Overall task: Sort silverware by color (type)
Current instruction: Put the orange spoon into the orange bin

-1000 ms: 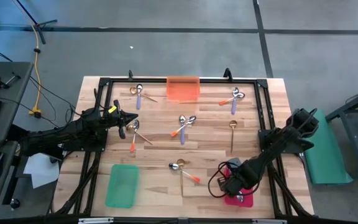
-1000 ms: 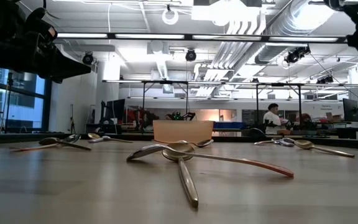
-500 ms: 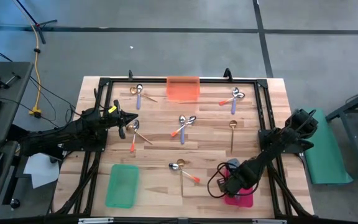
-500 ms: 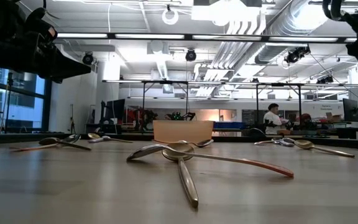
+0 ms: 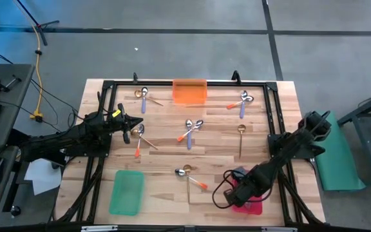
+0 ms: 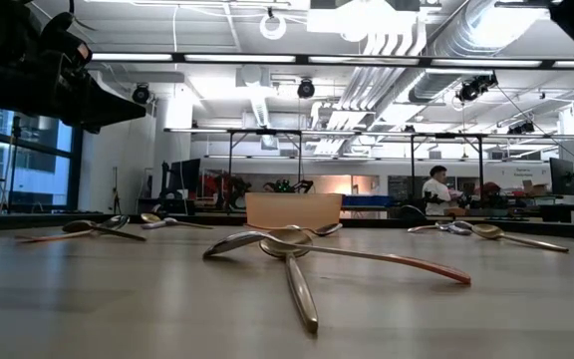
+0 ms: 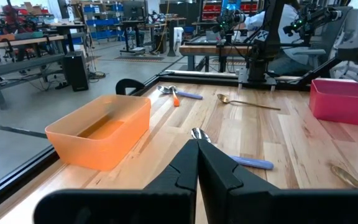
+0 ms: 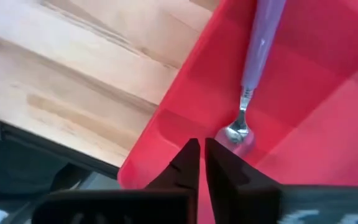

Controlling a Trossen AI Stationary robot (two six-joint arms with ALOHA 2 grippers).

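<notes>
A purple-handled spoon (image 8: 253,68) lies flat inside the red tray (image 8: 328,124), which sits at the table's near right (image 5: 255,207). My right gripper (image 8: 201,148) hovers shut over that tray's edge (image 5: 234,193), just beside the spoon's bowl, touching nothing. My left gripper (image 5: 134,124) is shut and waits above the table's left side, close to a spoon pair (image 5: 138,135). More spoons lie flat on the wood: far left (image 5: 144,96), far right (image 5: 243,100), centre (image 5: 191,126), a gold one (image 5: 241,136), and a crossed group near the front (image 6: 287,244).
An orange tray (image 5: 189,91) stands at the far edge's middle and shows close in the left wrist view (image 7: 101,129). A green tray (image 5: 127,192) sits near left. A black frame (image 5: 272,116) borders the table. A person (image 6: 432,187) is far behind.
My right gripper has risen from the red tray and drawn slightly toward the table's near edge; its arm has climbed out of the low view's top right corner. The purple-handled spoon stays lying in the tray.
</notes>
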